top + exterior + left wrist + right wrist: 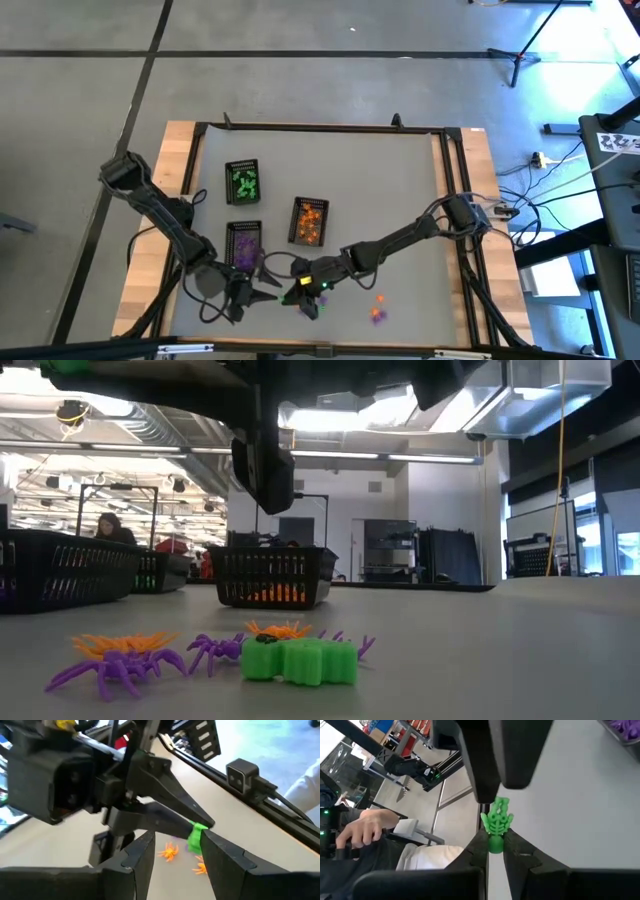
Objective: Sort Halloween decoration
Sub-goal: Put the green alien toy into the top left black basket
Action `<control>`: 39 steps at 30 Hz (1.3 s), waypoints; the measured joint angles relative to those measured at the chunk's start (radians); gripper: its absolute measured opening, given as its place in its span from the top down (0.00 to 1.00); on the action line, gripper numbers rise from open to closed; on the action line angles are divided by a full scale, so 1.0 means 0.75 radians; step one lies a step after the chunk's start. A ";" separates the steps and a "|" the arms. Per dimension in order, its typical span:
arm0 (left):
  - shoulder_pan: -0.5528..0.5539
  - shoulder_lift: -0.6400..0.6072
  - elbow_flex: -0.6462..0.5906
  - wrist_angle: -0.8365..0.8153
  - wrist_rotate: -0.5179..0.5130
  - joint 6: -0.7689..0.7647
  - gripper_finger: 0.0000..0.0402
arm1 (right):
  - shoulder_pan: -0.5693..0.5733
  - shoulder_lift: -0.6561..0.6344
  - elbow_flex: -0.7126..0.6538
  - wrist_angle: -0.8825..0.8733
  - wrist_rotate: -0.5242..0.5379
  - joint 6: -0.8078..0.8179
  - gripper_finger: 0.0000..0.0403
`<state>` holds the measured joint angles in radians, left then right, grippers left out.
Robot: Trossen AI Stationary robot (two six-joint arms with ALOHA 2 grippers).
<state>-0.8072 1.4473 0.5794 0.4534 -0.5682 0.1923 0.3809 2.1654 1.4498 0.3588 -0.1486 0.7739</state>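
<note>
Now | step: handover of a green trinket (496, 823) near the table's front edge | right tool (494, 848) clenched on it | left tool (176, 851) spread, just beside it | next: likely left closes, right releases, carry to green tray (243, 181)

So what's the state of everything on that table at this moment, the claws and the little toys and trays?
Right gripper: shut on the green trinket, held above the table.
Left gripper: open, empty, facing the right gripper.
Green tray: holds green pieces.
Purple tray: holds purple pieces.
Orange tray: holds orange pieces.
Loose trinkets: orange, purple and green, lying unsorted on the table.
</note>
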 joint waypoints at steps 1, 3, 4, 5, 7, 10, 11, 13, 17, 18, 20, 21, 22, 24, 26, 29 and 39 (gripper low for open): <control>0.002 0.008 0.000 0.000 0.012 -0.003 0.61 | 0.001 0.000 0.000 -0.001 0.001 0.000 0.91; 0.003 0.029 0.001 0.016 0.015 -0.005 0.61 | 0.001 0.001 0.000 -0.004 0.002 0.000 0.91; 0.003 0.040 0.001 0.020 0.018 -0.005 0.61 | 0.001 0.001 0.000 -0.005 0.001 0.000 0.91; 0.003 0.052 0.001 0.024 0.025 -0.008 0.61 | 0.001 0.001 0.000 -0.006 0.002 0.000 0.91; 0.003 0.077 0.001 0.018 0.060 -0.009 0.61 | 0.001 0.002 0.000 0.005 0.010 -0.001 0.91; 0.003 0.113 0.000 0.041 0.088 -0.010 0.61 | -0.002 0.001 0.002 0.006 0.013 -0.002 0.91; 0.002 0.124 0.000 0.052 0.088 -0.010 0.61 | -0.003 0.001 0.001 0.002 0.012 -0.001 0.91; 0.003 0.146 0.000 0.070 0.089 -0.010 0.61 | -0.002 0.001 0.001 -0.001 0.017 -0.001 0.91; 0.003 0.160 0.000 0.102 0.087 -0.008 0.61 | -0.002 0.001 0.001 -0.001 0.024 -0.001 0.91; 0.003 0.160 0.000 0.108 0.087 -0.006 0.61 | -0.002 0.001 0.001 -0.001 0.024 -0.001 0.91; 0.003 0.160 0.000 0.113 0.082 -0.001 0.61 | -0.002 0.001 0.001 -0.007 0.027 0.003 0.91; 0.003 0.160 0.000 0.113 0.077 0.001 0.61 | -0.002 0.001 0.002 -0.017 0.028 0.004 0.91; 0.003 0.160 0.000 0.113 0.075 0.001 0.61 | -0.002 0.001 0.002 -0.026 0.028 0.005 0.91; 0.003 0.160 0.000 0.126 0.073 0.001 0.61 | -0.001 0.001 0.002 -0.035 0.029 0.005 0.91; 0.002 0.160 0.000 0.146 0.073 0.001 0.61 | -0.001 0.001 0.002 -0.046 0.033 0.007 0.91; 0.002 0.160 0.000 0.184 0.072 0.020 0.61 | -0.002 0.001 0.002 -0.067 0.036 0.016 0.91; 0.003 0.160 0.000 0.200 0.072 0.038 0.61 | -0.002 0.001 0.002 -0.065 0.039 0.021 0.91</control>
<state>-0.8051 1.5673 0.5793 0.6033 -0.5140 0.2207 0.3798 2.1662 1.4509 0.3099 -0.1196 0.7895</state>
